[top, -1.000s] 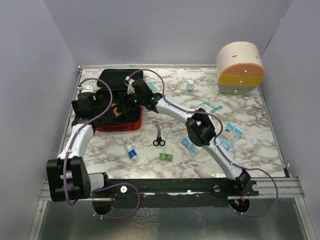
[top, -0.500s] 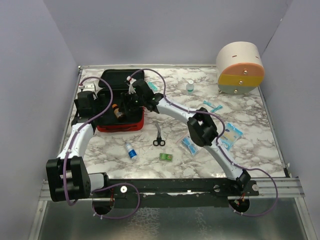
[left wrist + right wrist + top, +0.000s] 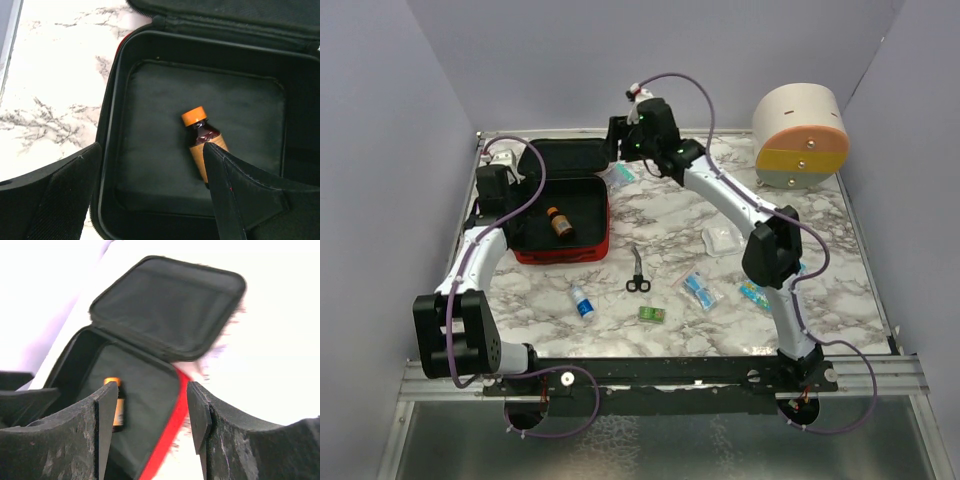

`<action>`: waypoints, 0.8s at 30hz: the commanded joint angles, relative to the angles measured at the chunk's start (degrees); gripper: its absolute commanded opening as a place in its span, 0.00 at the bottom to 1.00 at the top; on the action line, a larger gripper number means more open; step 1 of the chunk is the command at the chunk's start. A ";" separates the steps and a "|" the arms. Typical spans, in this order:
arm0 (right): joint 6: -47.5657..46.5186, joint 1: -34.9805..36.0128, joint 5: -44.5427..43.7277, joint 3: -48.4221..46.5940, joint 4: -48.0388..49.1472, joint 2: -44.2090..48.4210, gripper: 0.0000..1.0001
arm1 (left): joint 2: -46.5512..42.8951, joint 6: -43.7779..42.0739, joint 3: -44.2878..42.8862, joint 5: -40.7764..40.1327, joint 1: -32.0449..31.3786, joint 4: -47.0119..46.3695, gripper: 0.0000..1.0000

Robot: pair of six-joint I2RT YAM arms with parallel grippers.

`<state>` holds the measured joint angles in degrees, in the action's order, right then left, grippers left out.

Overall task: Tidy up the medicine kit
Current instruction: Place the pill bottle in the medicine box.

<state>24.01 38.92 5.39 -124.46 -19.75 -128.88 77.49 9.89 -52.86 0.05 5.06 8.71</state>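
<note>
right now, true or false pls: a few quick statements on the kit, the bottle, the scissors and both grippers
1. The medicine kit lies open. True.
2. The amber bottle stands upright on the marble table. False: it lies on its side inside the kit.
3. The right gripper is shut on the bottle. False: its jaws are apart and empty, away from the bottle.
4. The scissors lie on the table, outside the kit. True.
5. The left gripper is open over the kit, holding nothing. True.
</note>
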 commanded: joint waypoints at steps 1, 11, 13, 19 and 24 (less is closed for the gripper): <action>-2.60 -5.93 -9.33 0.41 -9.33 3.22 0.58 | 2.20 1.70 -4.24 3.16 -0.66 0.80 0.85; -4.84 -13.26 -14.49 27.85 3.98 15.92 0.58 | 6.52 0.42 -6.59 3.67 -3.13 0.66 0.85; -3.67 -13.25 -14.08 30.15 4.73 16.72 0.58 | 6.95 0.23 -6.39 3.37 -4.79 0.98 0.85; -3.54 -13.25 -15.74 31.48 4.31 17.66 0.58 | 8.13 4.70 -4.66 1.86 -6.79 4.56 0.82; -3.23 -13.25 -16.26 31.37 3.83 17.87 0.58 | 11.44 11.37 -4.56 0.06 -6.82 7.25 0.80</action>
<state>20.32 25.87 -8.29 -92.82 -18.13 -114.17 86.26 14.92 -58.15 1.98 -1.89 12.49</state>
